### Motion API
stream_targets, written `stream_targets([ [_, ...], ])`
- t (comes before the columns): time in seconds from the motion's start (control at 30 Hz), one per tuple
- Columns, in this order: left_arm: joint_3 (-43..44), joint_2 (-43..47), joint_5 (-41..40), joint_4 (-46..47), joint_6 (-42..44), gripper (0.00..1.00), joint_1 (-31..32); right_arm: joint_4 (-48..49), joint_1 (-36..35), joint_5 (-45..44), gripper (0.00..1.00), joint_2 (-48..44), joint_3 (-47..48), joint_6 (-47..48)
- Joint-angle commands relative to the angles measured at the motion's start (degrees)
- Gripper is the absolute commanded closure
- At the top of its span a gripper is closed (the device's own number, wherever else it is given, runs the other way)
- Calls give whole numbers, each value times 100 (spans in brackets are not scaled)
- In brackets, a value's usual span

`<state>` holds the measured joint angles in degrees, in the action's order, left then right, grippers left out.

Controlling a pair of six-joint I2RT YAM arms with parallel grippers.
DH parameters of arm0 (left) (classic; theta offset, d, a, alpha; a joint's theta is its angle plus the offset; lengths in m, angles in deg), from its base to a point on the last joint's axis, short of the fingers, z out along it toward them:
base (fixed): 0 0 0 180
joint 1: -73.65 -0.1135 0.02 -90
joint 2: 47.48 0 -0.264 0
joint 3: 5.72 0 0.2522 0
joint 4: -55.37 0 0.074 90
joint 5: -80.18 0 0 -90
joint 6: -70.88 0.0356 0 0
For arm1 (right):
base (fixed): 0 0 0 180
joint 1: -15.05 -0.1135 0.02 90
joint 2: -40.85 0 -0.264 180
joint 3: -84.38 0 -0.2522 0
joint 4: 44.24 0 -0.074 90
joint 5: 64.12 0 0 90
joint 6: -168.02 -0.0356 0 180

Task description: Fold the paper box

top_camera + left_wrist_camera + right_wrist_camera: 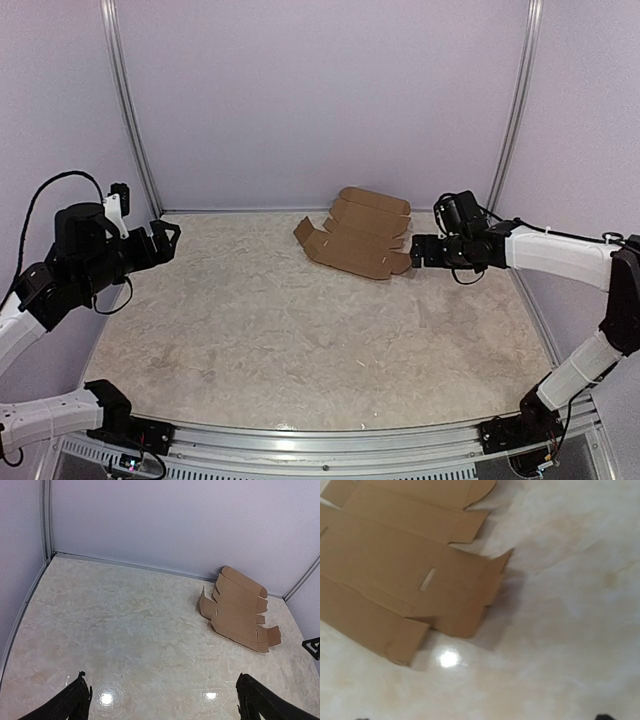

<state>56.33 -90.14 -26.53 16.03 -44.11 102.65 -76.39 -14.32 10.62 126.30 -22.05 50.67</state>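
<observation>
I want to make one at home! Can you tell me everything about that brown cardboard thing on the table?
The paper box is a plain brown cardboard sheet, unmarked, cut with flaps, tabs and small slots. It is not yet folded and lies mostly flat on the marbled table, near the back wall toward the right. A few edge flaps bend up a little along their creases. The right claw hovers open beside its right end, with no cardboard between its fingers.

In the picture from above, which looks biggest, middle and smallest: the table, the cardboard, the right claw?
Largest: the table.
Next: the cardboard.
Smallest: the right gripper, clearly smaller than the cardboard beside it.
</observation>
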Motion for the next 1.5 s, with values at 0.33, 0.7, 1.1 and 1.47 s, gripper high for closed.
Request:
stream_targets([
  [0.33, -269, 344, -45, -288, -78, 1, 36, 2603, 212, 1340, 11, 1003, -600, -3065],
  [0.7, -316, 263, 60, -212, -76, 1, 36, 2754, 357, 933, 17, 1678, -447, -3279],
  [1.1, -253, 124, 1, -292, -67, 1, 36, 2952, 665, 1187, 42, 2308, -47, -3184],
  [1.47, -143, -43, 36, -350, -67, 1, 36, 2915, 765, 1230, 73, 2721, 325, -3136],
])
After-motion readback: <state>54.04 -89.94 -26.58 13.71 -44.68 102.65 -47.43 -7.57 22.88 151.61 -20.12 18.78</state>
